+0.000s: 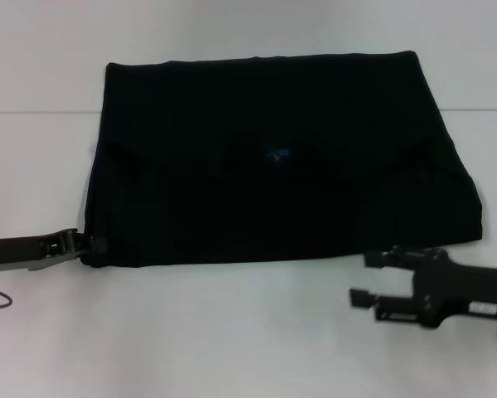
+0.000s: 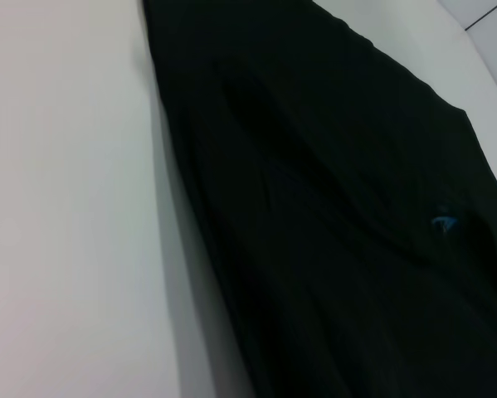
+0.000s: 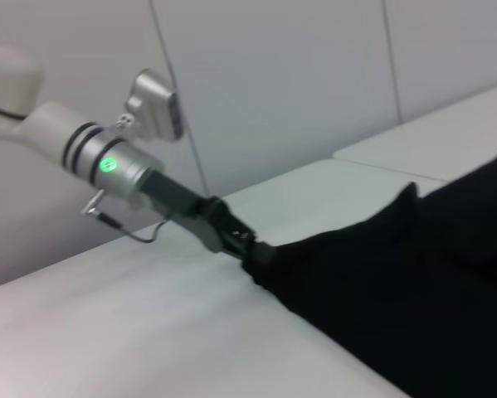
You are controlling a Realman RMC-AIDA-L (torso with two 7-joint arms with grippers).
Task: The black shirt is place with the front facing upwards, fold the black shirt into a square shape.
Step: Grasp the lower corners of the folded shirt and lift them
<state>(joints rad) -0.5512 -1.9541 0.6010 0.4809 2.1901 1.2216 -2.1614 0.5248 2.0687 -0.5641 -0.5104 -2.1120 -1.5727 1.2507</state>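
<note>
Left gripper [image 1: 86,242] fingers are closing on the black shirt [image 1: 281,157] at its near-left corner, ready to fold. Right gripper [image 1: 372,278] fingers open, empty, just off the near-right corner above the desk [image 1: 231,332].

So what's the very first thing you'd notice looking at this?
The big black shirt folded flat in the middle of the white table, with a tiny blue label showing. Then the left gripper closing on its near left corner, while the right gripper moves, open, near the right corner.

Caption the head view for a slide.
Left gripper is closing on the near-left corner of the folded black shirt; right gripper moves, open, just off its near-right edge.
</note>
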